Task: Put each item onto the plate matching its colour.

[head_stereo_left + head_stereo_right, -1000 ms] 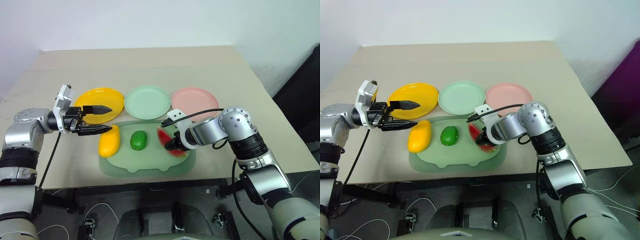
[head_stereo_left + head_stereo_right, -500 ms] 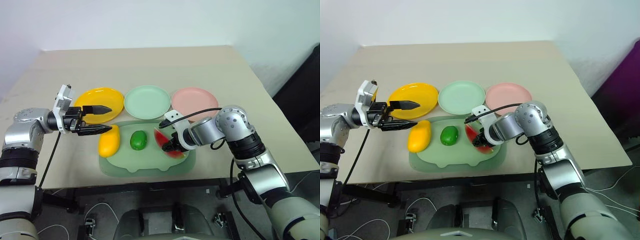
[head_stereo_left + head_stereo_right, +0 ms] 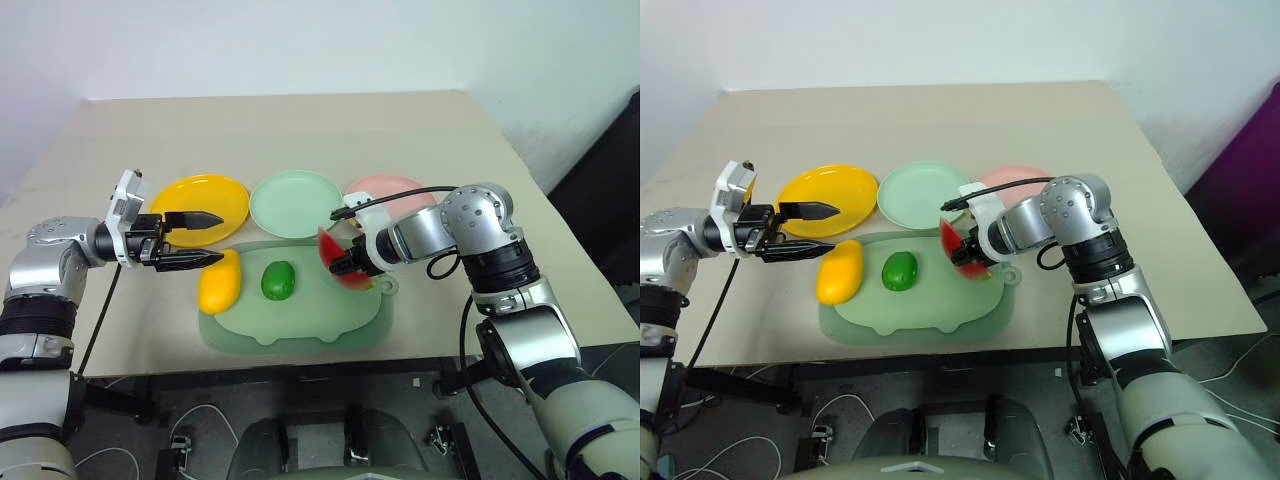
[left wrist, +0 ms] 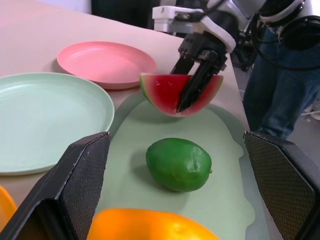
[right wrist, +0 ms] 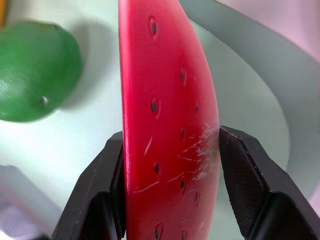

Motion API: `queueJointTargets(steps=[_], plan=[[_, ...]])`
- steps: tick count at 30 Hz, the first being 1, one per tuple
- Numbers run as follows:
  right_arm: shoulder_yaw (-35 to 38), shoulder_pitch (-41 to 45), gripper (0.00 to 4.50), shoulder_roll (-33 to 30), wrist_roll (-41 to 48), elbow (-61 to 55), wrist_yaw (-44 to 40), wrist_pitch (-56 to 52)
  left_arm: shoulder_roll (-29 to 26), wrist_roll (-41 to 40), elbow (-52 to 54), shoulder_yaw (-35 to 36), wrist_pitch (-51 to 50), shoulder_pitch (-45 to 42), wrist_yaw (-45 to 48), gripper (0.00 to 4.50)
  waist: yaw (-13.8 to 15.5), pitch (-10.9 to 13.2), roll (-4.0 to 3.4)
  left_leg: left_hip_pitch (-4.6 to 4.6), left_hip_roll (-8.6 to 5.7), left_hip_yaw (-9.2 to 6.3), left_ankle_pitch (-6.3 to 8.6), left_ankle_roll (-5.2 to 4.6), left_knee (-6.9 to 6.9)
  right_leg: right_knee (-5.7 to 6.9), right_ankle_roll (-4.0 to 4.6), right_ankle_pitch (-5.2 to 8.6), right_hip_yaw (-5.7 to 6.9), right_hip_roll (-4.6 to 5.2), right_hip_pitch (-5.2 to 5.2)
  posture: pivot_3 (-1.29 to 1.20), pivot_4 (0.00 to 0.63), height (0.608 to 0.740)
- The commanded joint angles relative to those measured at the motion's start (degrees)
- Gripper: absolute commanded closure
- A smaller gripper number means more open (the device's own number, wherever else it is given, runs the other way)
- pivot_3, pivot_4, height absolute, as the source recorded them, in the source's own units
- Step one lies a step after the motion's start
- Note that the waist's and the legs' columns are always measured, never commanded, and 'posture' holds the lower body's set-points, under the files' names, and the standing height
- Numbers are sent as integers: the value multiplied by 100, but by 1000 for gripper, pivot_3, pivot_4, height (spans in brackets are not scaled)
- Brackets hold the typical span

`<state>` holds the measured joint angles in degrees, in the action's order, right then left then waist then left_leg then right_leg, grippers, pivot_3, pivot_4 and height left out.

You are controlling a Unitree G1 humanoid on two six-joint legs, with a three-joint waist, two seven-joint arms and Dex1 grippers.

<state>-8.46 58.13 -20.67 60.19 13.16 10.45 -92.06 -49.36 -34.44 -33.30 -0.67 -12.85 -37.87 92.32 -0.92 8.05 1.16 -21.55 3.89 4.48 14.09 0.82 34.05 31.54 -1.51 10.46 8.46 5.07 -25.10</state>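
watermelon wedge (image 3: 343, 265) is seen in the left eye view clamped in the right end effector (image 3: 352, 262), raised above the pale green mat (image 3: 300, 320) near its edge toward the pink plate (image 3: 392, 188); the carrying step for the red item is judged to be in hand, and a further move over the pink plate followed by a release is called for. the left end effector (image 3: 195, 238) is held with its fingers apart and empty, beside the yellow plate (image 3: 200, 199) and above the mango (image 3: 219, 282), which lies at the mat's edge. the green fruit (image 3: 277, 280) lies on the mat, and the mint green plate (image 3: 295, 203) is bare.

in the left wrist view the wedge is shown gripped across its flat faces, clear of the mat.

in the right wrist view the black fingers (image 5: 247, 185) are pressed on both red faces.
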Motion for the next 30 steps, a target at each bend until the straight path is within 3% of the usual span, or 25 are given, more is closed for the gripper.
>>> queueJointTargets(steps=[1, 7, 16, 30], plan=[[265, 527, 2255, -112, -550, 159, -522, 271, -110, -44, 31, 111, 61, -102, 18, 0, -8, 1, -1, 0, 0, 0, 0, 0, 0, 0, 0, 0, 0, 0, -2, 0, 150, 740], [259, 901, 2255, -253, -1411, 637, -1264, 649, -133, -47, 22, 92, 52, -115, 18, 0, -6, -1, 1, 1, 0, 1, 0, 0, -4, 2, 1, 1, 1, -3, -3, 0, 150, 740], [-209, 1437, 2255, -625, -3007, 1857, -2581, 2081, -169, -61, 52, 63, 24, -121, 18, 0, -14, 1, -1, 1, -4, 6, 0, 0, -3, 4, 0, 0, 0, 0, -5, 0, 150, 740], [-121, 1557, 2255, -458, -4678, 3942, -3745, 4526, -259, -80, 252, 141, -105, 5, 18, 0, -19, 1, -1, 9, -6, 12, -1, -1, 1, 38, -1, -1, -3, 0, -12, 0, 150, 740]])
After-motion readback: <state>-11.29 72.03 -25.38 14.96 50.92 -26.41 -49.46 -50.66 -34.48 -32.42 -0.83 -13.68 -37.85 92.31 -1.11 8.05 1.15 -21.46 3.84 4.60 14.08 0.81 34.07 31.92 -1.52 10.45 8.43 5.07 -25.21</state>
